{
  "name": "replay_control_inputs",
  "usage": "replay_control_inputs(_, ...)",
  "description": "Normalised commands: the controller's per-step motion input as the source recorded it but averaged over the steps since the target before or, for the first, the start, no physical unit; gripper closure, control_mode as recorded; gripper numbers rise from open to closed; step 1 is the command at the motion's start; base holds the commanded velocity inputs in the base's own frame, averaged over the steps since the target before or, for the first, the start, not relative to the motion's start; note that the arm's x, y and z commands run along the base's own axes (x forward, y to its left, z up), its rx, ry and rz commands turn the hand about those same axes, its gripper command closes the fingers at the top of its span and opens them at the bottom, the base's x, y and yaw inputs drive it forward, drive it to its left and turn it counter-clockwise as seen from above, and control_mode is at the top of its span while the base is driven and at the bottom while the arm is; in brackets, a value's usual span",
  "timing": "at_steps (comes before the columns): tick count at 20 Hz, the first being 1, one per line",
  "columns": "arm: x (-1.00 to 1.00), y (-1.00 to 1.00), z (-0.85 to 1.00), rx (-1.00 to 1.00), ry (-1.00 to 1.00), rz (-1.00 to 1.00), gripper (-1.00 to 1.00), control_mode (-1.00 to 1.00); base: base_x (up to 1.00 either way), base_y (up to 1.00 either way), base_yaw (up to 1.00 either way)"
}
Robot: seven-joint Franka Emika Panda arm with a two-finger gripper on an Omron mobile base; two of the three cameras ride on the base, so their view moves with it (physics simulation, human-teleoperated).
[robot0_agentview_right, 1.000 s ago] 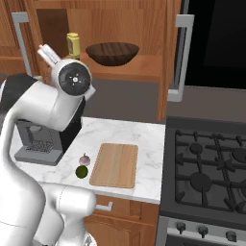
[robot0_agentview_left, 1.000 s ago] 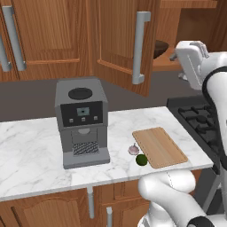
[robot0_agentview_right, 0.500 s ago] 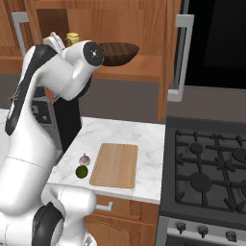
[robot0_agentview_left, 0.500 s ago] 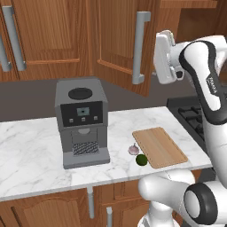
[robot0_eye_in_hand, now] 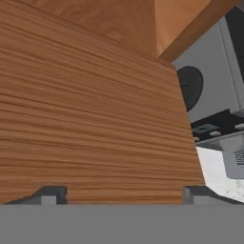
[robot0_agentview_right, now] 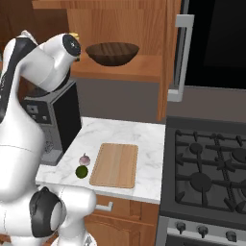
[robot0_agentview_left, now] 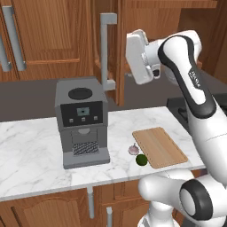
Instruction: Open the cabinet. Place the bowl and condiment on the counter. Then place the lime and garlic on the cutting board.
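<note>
Gripper [robot0_eye_in_hand: 124, 193] spread wide, empty, close against cabinet [robot0_eye_in_hand: 90, 119] wood; bowl [robot0_agentview_right: 112, 53] apparently shelved inside.

Reddish-brown wood grain on cabinet [robot0_agentview_right: 120, 19], grey bar handle [robot0_agentview_left: 106, 48]. White marble with grey veins on bench [robot0_agentview_left: 31, 150]. Dark brown bowl [robot0_agentview_right: 112, 53]. Light-brown cutting board [robot0_agentview_right: 115, 165]. Dark green lime [robot0_agentview_left: 141, 159]; pale pinkish garlic [robot0_agentview_left: 133, 149]. Grey-and-black coffee machine [robot0_agentview_left: 82, 126]. Black hob [robot0_agentview_right: 211, 168].

Open cabinet [robot0_agentview_right: 170, 72], dark bowl [robot0_agentview_right: 112, 53] shelved inside; garlic [robot0_agentview_right: 84, 159] and lime [robot0_agentview_right: 82, 171] (touching) beside cutting board [robot0_agentview_right: 115, 165].
</note>
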Motion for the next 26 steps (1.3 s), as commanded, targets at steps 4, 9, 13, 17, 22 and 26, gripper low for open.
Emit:
replay_control_inputs(4,0.00,0.37,-0.21,0.00,0.04,0.00,-1.00,-1.00,0.00,0.00,0.00)
replay_control_inputs(9,-0.01,-0.34,0.00,0.00,0.01,0.00,-1.00,-1.00,0.00,0.00,0.00)
replay_control_inputs(13,-0.09,-0.90,0.08,-0.09,-0.18,0.03,-1.00,-1.00,0.00,0.00,0.00)
replay_control_inputs(17,0.19,-0.69,0.21,-0.24,-0.14,0.15,-1.00,-1.00,0.00,0.00,0.00)
replay_control_inputs(22,0.59,-0.24,0.28,-0.37,-0.11,0.25,-1.00,-1.00,0.00,0.00,0.00)
replay_control_inputs(26,0.47,0.00,0.09,-0.51,-0.40,0.25,-1.00,-1.00,0.00,0.00,0.00)
